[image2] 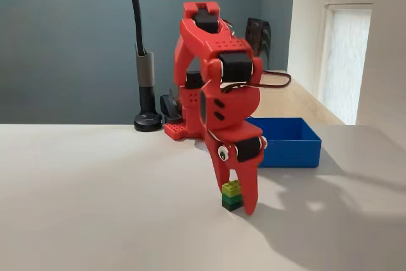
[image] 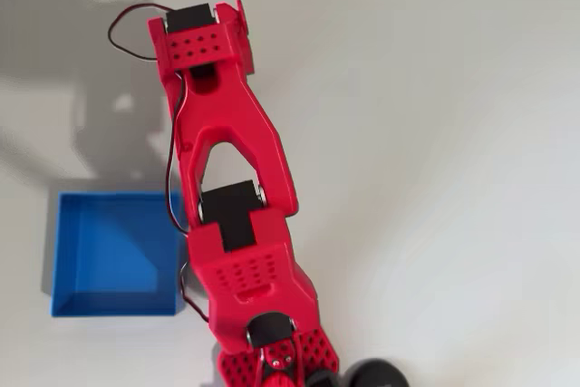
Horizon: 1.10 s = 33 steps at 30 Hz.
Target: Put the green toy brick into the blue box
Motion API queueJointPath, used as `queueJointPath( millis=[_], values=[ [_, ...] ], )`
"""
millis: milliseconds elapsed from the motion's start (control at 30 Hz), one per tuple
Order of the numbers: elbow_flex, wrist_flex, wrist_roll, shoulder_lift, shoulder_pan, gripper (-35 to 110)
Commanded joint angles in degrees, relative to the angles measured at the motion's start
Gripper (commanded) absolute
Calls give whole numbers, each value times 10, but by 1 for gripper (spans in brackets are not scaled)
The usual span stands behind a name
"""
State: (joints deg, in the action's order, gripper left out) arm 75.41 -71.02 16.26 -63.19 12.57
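Observation:
In the fixed view the green toy brick (image2: 231, 195) stands on the white table, lime on top with darker layers below. My red gripper (image2: 236, 204) points straight down over it, one finger on each side, and the jaws are still partly open around the brick. Its tips are at table level. The blue box (image2: 288, 155) sits behind and to the right of the gripper, apart from it. In the overhead view the blue box (image: 109, 251) lies left of the arm with nothing in it. The arm's wrist hides the brick there.
A black lamp stand (image2: 147, 118) rises at the back of the table, left of the arm's base (image2: 181, 128). Open white table surface (image2: 95, 188) spreads to the left and front of the gripper. A window wall is at the right.

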Motion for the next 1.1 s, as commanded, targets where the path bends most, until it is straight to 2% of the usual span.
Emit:
queueJointPath(
  millis=[0,100,533,667,1067],
  values=[
    [-33,-4,-8,-12,11,9],
    [-34,-4,-18,-12,16,0],
    [5,-8,-26,-23,8,0],
    [-13,-51,-45,-31,4,0],
    [76,-76,-44,-244,39,0]
  ],
)
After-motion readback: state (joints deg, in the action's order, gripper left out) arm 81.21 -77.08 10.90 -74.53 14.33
